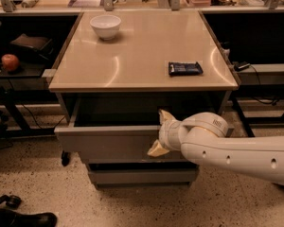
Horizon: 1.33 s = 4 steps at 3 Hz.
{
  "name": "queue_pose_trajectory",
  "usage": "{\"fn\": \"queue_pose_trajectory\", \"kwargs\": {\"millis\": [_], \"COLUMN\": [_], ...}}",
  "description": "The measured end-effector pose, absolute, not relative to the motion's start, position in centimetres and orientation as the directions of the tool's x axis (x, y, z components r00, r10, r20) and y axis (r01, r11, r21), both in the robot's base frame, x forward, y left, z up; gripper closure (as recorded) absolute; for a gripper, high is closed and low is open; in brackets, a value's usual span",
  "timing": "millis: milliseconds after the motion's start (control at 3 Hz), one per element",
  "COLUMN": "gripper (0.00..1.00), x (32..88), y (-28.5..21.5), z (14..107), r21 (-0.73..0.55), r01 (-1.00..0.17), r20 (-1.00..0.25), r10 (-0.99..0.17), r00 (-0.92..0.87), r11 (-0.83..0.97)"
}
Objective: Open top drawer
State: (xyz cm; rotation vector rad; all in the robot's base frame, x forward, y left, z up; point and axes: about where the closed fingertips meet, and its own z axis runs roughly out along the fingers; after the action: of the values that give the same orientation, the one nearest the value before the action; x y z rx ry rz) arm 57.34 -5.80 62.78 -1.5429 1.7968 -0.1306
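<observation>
The top drawer [109, 143] of the grey cabinet stands partly pulled out, and its dark interior shows below the tabletop. My gripper [161, 133] is at the right part of the drawer front's top edge. It is open. One pale fingertip [165, 117] reaches over the edge into the drawer, and the other fingertip [156, 150] lies in front of the drawer face. The white arm [236, 152] comes in from the right and hides the drawer's right end.
A lower drawer front [142, 175] sits closed beneath. On the beige tabletop [132, 65] are a white bowl [106, 26] at the back left and a dark snack packet [185, 68] on the right. A red apple [10, 62] lies on the left shelf. Dark objects [19, 216] lie on the floor at the lower left.
</observation>
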Motion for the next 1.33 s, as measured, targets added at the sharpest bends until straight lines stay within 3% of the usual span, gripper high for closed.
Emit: {"fn": "queue_pose_trajectory", "kwargs": {"millis": [1000,1333], "gripper": [0.89,1.00], "x": [57.34,57.34], "y": [-5.80,-5.80], "z": [62.78,62.79], "r21": [-0.524,-0.524], "r01": [-0.808,-0.808], "r20": [-0.466,-0.466], "r10": [-0.885,-0.885], "r00": [0.009,0.009], "r11": [0.268,0.268]}}
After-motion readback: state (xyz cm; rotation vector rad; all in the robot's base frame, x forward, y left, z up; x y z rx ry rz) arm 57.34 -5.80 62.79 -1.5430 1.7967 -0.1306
